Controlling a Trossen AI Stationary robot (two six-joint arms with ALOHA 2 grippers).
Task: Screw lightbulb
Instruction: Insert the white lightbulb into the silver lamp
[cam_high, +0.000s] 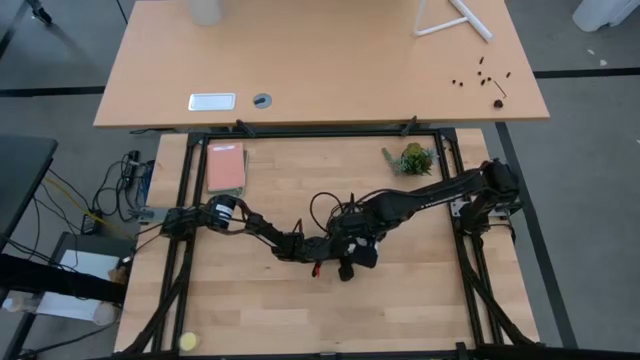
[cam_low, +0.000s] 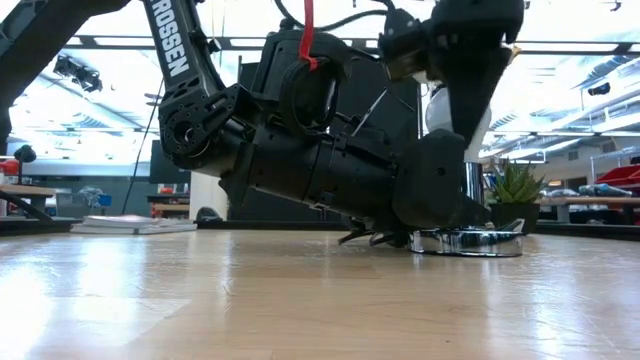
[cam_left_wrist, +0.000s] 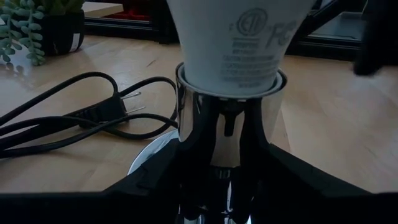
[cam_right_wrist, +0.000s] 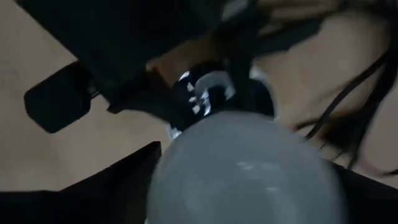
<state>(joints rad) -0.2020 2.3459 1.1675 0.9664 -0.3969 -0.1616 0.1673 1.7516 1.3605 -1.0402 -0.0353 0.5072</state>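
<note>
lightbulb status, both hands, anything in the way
Left hand clamped on the chrome socket, holding it upright. Right hand over the lightbulb, fingers either side. Bulb seated in socket. Black cord lies beside the base, not blocking.

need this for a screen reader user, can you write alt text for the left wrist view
A white lightbulb sits neck-down in a shiny chrome socket, which the left claw grips at its stem. A black power cord with a plug lies on the wooden table, with a small potted succulent behind.

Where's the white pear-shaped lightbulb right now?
The white pear-shaped lightbulb stands upright in the shiny chrome socket at table centre, between both grippers.
</note>
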